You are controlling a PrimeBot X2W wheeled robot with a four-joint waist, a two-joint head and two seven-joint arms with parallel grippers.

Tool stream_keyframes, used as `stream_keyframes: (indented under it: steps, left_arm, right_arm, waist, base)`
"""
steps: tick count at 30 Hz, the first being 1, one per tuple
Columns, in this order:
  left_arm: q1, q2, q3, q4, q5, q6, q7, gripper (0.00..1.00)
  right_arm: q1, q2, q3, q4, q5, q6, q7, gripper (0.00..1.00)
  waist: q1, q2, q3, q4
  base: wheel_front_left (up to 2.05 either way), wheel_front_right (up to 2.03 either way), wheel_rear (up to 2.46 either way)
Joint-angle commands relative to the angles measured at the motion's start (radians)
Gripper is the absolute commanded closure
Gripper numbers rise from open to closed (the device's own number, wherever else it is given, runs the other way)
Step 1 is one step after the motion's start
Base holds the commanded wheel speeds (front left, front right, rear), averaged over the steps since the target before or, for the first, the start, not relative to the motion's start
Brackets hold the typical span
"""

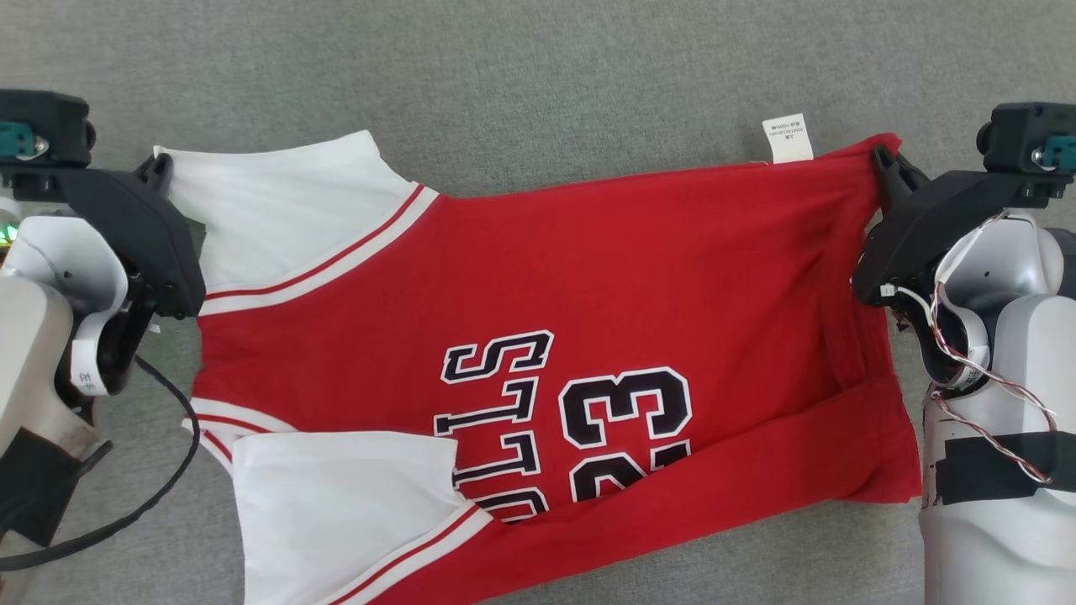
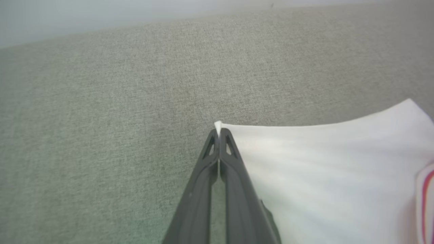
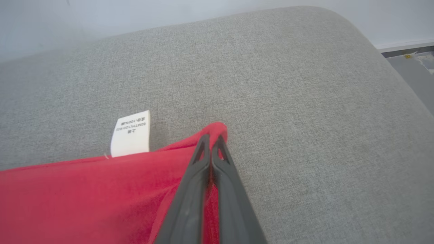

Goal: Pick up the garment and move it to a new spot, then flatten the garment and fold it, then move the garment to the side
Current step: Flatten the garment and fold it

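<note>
1. Garment (image 1: 538,277): a red jersey with white sleeves and black lettering. It lies spread sideways on the grey cushion (image 1: 538,76), and its care label (image 1: 788,137) sticks out past the far edge.
2. Far edge: drawn nearly straight from the red corner just beside the label to the white sleeve corner at the opposite end from the label.
3. Near side, well apart from the label: not flat. A band of red cloth is doubled up over the lower part of the lettering, and the second white sleeve (image 1: 336,504) lies folded over at its left end.
4. Right gripper (image 1: 883,160): fingers pressed together on the red corner just beside the label. In the right wrist view a small tuft of cloth shows past the tips (image 3: 212,140).
5. Left gripper (image 1: 160,168): fingers pinched on the white sleeve corner farthest from the label. In the left wrist view only a sliver of cloth passes the tips (image 2: 218,134).
6. Stage, as judged: flattening, with the fold not yet begun.
7. Hazards, as judged:
   - Both holds sit at the extreme corners, so a hard outward pull could draw the cloth out of the fingers, the left first.
   - An uneven pull would skew the far edge.
   - Folding now would trap the doubled band as a crease.
   - The label may end up exposed or crumpled.
</note>
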Motion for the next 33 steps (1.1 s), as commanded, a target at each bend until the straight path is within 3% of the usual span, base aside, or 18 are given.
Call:
stream_keyframes:
  steps: [1, 9, 15, 24, 33]
  left_arm:
    - [0.019, 0.001, 0.014, 0.004, -0.003, -0.004, -0.034, 1.00]
    - [0.094, -0.033, 0.069, -0.020, -0.046, -0.044, -0.231, 1.00]
    - [0.134, -0.047, 0.094, 0.002, -0.060, -0.072, -0.335, 1.00]
    - [0.180, -0.085, 0.102, -0.007, -0.082, -0.176, -0.490, 1.00]
    - [0.309, -0.105, 0.122, -0.101, -0.118, -0.217, -0.614, 1.00]
  right_arm:
    - [0.009, 0.008, -0.007, 0.008, 0.011, -0.002, -0.019, 1.00]
    - [-0.004, 0.029, -0.034, 0.069, 0.123, -0.002, -0.148, 1.00]
    - [0.018, -0.061, 0.038, 0.130, 0.111, -0.002, -0.214, 1.00]
    - [0.043, -0.092, 0.091, 0.179, 0.154, -0.002, -0.265, 1.00]
    - [0.113, -0.126, 0.110, 0.162, 0.225, -0.002, -0.291, 1.00]
  waist:
    - [-0.0001, -0.0001, -0.017, 0.013]
    - [-0.0001, -0.0001, -0.072, 0.044]
    - [-0.0001, -0.0001, -0.107, 0.061]
    - [-0.0001, -0.0001, -0.152, 0.074]
    - [-0.0001, -0.0001, -0.186, 0.085]
  base:
    - [0.00, 0.00, 0.00]
    - [0.00, 0.00, 0.00]
    - [0.00, 0.00, 0.00]
    - [0.00, 0.00, 0.00]
    - [0.00, 0.00, 0.00]
